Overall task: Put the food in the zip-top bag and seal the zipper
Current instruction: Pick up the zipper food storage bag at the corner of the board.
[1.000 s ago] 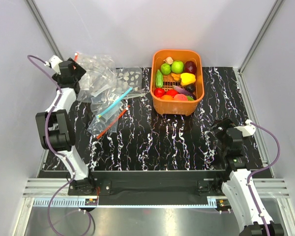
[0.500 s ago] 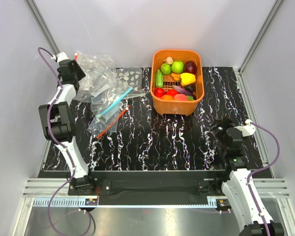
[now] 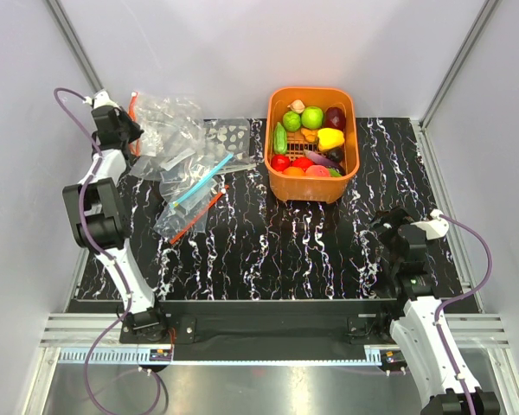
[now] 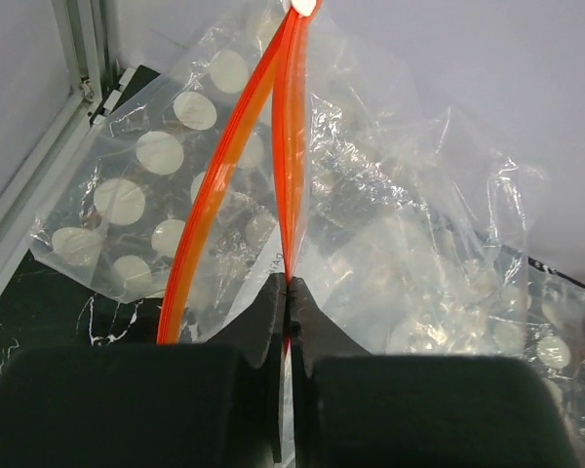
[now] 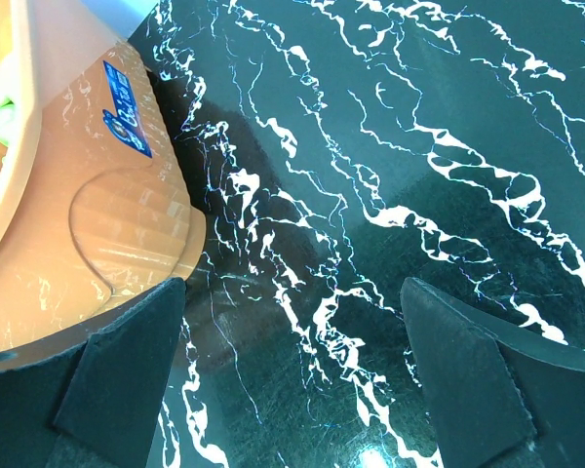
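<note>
The left claw [image 4: 289, 292] is closed tight on the thin red-orange zipper strip [image 4: 291, 146] of the clear soft plastic zip-top bag [image 4: 400, 253]. The left wrist view shows this pinch, while the top view places it at the far left of the black marbled worktop [image 3: 285, 242], over a heap of crumpled clear bags [image 3: 177, 138]. The right claw [image 5: 292, 292] is wide open and holds nothing, beside the orange plastic basket [image 5: 78, 195]; the top view shows the glossy toy fruits and vegetables [image 3: 311, 138] inside it.

The right claw [image 5: 291, 297] hangs spread over the black marbled table [image 5: 448, 117], with the orange basket [image 5: 97, 205] just left.
</note>
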### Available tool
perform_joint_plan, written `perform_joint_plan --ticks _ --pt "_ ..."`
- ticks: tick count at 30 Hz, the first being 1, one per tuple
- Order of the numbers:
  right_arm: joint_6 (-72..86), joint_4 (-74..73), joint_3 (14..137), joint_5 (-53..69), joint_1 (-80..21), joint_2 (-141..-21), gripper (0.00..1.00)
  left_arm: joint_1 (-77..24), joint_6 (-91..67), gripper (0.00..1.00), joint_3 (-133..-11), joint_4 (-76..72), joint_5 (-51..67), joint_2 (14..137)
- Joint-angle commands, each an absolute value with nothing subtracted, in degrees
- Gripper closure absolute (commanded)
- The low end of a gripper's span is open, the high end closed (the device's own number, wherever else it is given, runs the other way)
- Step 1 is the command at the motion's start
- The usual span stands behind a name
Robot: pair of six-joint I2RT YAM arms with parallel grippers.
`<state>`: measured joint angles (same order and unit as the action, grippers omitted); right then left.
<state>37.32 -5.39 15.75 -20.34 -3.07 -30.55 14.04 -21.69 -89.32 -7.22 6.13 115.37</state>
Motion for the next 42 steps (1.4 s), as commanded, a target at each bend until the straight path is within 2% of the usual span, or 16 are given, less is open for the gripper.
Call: perform_joint_plan --ticks 1,13,17,21,33,37,38,42 --pt "36.91 -3.08 16.61 -20.39 -3.34 -30.94 0.00 14.77 -24.69 1.00 -89.30 -10.81 10.11 111.02" --pt "36.47 -2.11 16.88 -19.34 -3.34 -31.99 0.00 13.54 -18.55 1.00 -89.12 11.94 -5.70 98.37" --pt "35.77 -1.50 16.61 -18.20 -3.25 -32.25 0.00 9.59 -10.58 1.00 -92.19 22.75 -22.10 94.84" --pt "35.33 -0.62 16.61 -17.14 -3.34 -32.69 0.01 0.29 -0.45 1.00 -91.68 25.84 -35.49 92.82" --pt "34.45 -0.61 16.44 -15.21 -3.34 -32.52 0.00 -28.36 0.88 0.99 -75.25 23.21 -46.22 81.39" --pt "33.66 1.40 16.17 -13.89 -3.34 -32.52 0.00 -32.60 0.62 0.99 -69.09 19.69 -45.19 73.33" --pt "33.49 1.41 16.17 -13.28 -3.25 -32.61 0.00 -32.69 0.70 0.99 -67.25 19.69 -40.91 71.73" --pt "31.74 1.84 16.61 -10.21 -3.34 -33.48 0.01 -34.80 1.40 0.98 -64.26 22.41 -39.64 65.93"
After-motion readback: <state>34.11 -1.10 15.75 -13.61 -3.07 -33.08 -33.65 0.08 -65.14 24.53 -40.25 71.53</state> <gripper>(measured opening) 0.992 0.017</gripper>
